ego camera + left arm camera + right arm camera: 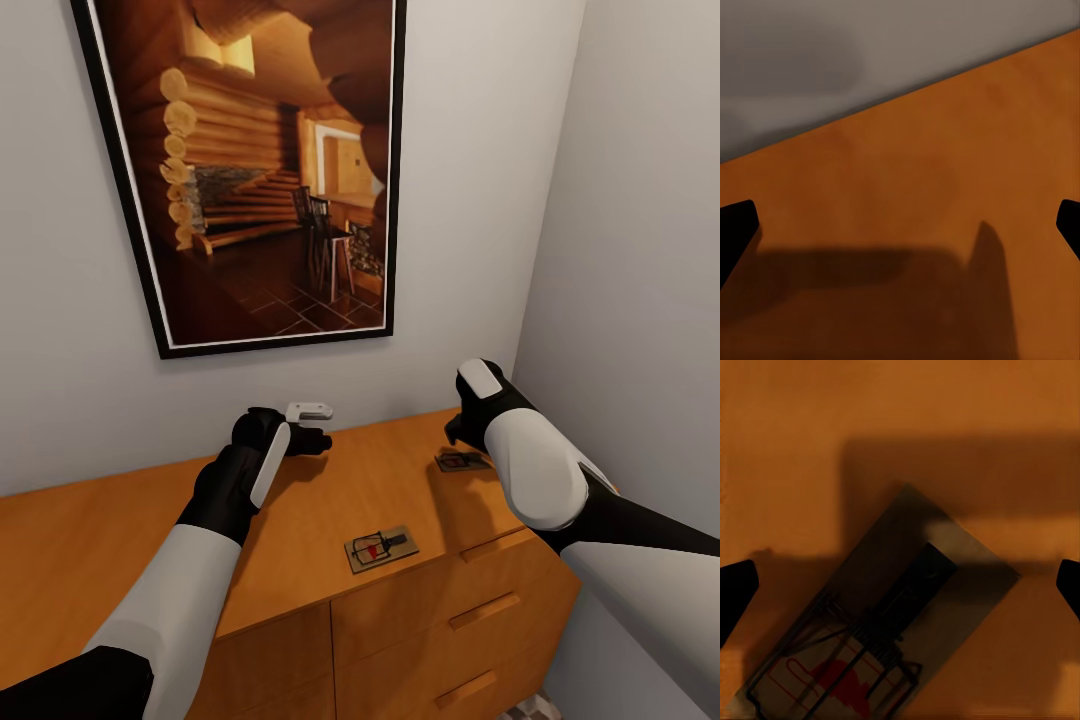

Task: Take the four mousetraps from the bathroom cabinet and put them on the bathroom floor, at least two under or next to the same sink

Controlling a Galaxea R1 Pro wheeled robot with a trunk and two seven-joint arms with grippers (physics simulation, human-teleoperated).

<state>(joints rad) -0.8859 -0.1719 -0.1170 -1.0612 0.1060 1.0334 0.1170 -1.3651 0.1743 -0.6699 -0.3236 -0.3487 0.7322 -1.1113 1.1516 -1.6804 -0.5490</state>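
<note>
Both arms reached out over the cabinet (pixel 120 530), the robot standing close enough to work on its top surface, with a framed picture (pixel 250 170) on the wall behind. Orange-brown and low, the cabinet filled the corner, its drawers with bar handles facing the robot.

Two traps lay flat on that surface. One trap (pixel 381 548) sat near the front edge, between the arms and untouched. A second trap (pixel 881 641) lay toward the right end, partly hidden in the head view. The right claw (pixel 462 430) hung directly above it, fingertips (pixel 736 589) spread wide on either side, gripping nothing; judging by that alignment, it was poised for a downward grasp.

Over bare wood near the back wall, the left claw (pixel 312 432) was likewise wide open and empty, seemingly parked clear of the work. No floor placement had begun for these two.
</note>
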